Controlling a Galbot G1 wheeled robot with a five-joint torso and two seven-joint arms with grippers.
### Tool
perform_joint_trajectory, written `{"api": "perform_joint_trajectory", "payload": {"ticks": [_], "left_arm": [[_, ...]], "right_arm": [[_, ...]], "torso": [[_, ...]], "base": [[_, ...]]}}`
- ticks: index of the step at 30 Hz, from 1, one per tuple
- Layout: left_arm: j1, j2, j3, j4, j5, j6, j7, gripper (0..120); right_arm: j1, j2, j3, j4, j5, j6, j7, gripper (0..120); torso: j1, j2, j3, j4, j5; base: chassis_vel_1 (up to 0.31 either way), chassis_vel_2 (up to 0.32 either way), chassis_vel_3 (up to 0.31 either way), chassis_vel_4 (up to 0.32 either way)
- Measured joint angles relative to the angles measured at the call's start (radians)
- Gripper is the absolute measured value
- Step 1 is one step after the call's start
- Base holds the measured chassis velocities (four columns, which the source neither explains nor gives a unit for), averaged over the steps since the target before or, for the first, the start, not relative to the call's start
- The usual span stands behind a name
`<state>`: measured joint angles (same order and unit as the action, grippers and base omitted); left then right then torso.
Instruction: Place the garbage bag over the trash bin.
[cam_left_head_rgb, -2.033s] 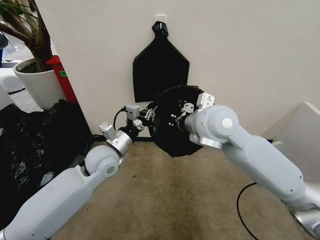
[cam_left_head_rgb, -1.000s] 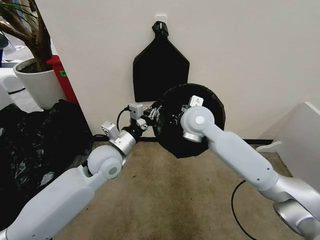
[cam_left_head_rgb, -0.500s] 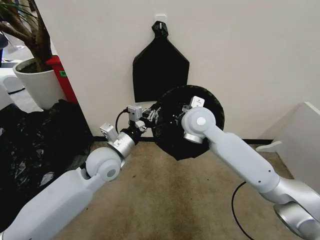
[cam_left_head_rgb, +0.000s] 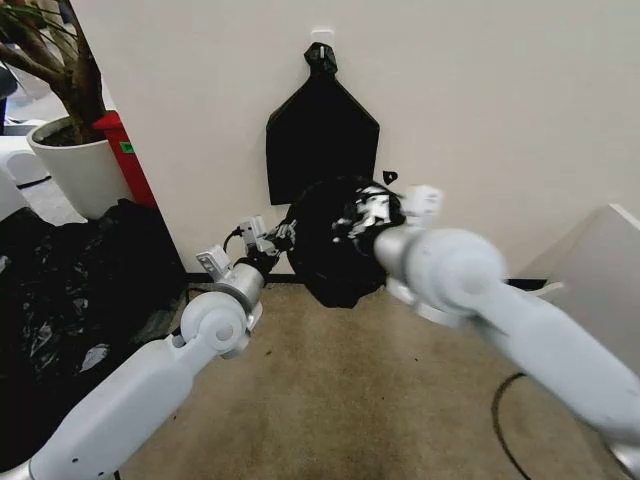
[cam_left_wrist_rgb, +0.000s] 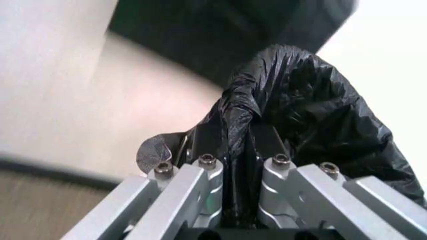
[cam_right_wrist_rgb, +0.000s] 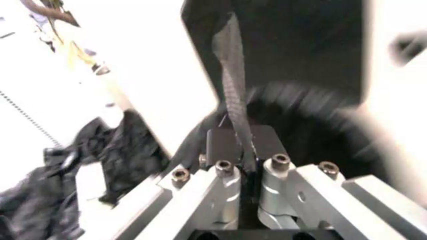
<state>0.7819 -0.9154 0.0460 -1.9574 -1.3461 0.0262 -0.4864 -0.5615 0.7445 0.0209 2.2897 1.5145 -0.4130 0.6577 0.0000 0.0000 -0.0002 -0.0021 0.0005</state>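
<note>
Two grippers are closed on one thing: the garbage bag (cam_left_head_rgb: 335, 245), a glossy black, wrinkled mass held up in front of the white wall (cam_left_head_rgb: 480, 110), above the brown carpet (cam_left_head_rgb: 350, 390). In the head view the left gripper (cam_left_head_rgb: 283, 233) is seen at the bag's left edge, its arm reaching up from the lower left. The right gripper (cam_left_head_rgb: 362, 215) is seen at the bag's upper right, partly hidden behind the arm's blurred wrist, and that arm crosses the picture from the lower right.

In the left wrist view the left gripper (cam_left_wrist_rgb: 241, 150) is seen with its jaws drawn narrow on a gathered fold of the garbage bag (cam_left_wrist_rgb: 300, 115), which bulges out beyond the fingertips. In the right wrist view the right gripper (cam_right_wrist_rgb: 243, 150) is likewise shown pinched narrow, with a thin, taut strip of the garbage bag (cam_right_wrist_rgb: 233, 85) clamped between its jaws and running away from them.

The bag hangs between the two grippers, clear of the floor. Behind it a flat black bundle with a knotted top (cam_left_head_rgb: 322, 135) is hung on the wall. At the far left a white plant pot (cam_left_head_rgb: 72, 165) stands beside a red object (cam_left_head_rgb: 128, 155), and a large heap of black plastic (cam_left_head_rgb: 70, 290) lies on the floor below them. The trash bin cannot be made out.
</note>
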Motion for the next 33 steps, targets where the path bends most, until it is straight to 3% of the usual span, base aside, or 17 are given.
{"api": "perform_joint_trajectory", "payload": {"ticks": [4,8,10,12,15,18,26,31,33], "left_arm": [[0.072,0.017,-0.027,-0.027,-0.033,0.022,-0.056,4],[0.135,0.003,-0.025,-0.025,-0.046,0.036,-0.1,4],[0.153,-0.01,-0.015,-0.018,-0.051,0.037,-0.111,4],[0.16,-0.014,-0.012,-0.017,-0.054,0.037,-0.113,4],[0.176,-0.039,-0.002,-0.015,-0.104,0.032,-0.114,4],[0.182,-0.058,0.008,-0.01,-0.126,0.034,-0.121,4],[0.197,-0.071,0.048,0.026,-0.075,0.04,-0.111,4],[0.207,-0.077,0.076,0.05,-0.02,0.059,-0.109,4],[0.209,-0.078,0.077,0.051,-0.017,0.064,-0.109,4]], "right_arm": [[-0.092,-0.058,0.063,0.016,-0.102,0.047,-0.11,0],[-0.32,-0.082,0.188,0.023,-0.316,0.138,-0.22,0],[-0.428,-0.063,0.245,0.007,-0.442,0.186,-0.283,0],[-0.455,-0.056,0.262,0.002,-0.476,0.199,-0.302,0],[-0.645,0.012,0.398,0.004,-0.631,0.246,-0.406,0],[-0.748,0.06,0.446,0.028,-0.678,0.25,-0.418,0],[-0.821,0.14,0.487,0.049,-0.718,0.248,-0.415,1],[-0.845,0.17,0.495,0.054,-0.775,0.265,-0.417,23],[-0.846,0.172,0.497,0.054,-0.78,0.267,-0.417,26]], "torso": [[0.0,0.0,0.0,0.0018,0.0002],[0.0,0.0,0.0,0.0028,0.0],[0.0,0.0,0.0,0.002,-0.0001],[0.0,0.0,0.0,0.0016,-0.0002],[0.0,0.0,0.0,0.002,-0.0002],[0.0,0.0,0.0,0.0017,-0.0004],[0.0,0.0,0.0,0.0023,-0.0005],[0.0,0.0,0.0,0.0021,-0.0005],[0.0,0.0,0.0,0.0022,-0.0006]], "base": [[0.0,0.0,0.0,0.0],[0.0,0.0,0.0,0.0],[0.0,0.0,0.0,0.0],[0.0,0.0,0.0,0.0],[0.0,0.0,0.0,0.0],[0.0,0.0,0.0,0.0],[0.0,0.0,0.0,0.0],[0.0,0.0,0.0,0.0],[0.0,0.0,0.0,0.0]]}}
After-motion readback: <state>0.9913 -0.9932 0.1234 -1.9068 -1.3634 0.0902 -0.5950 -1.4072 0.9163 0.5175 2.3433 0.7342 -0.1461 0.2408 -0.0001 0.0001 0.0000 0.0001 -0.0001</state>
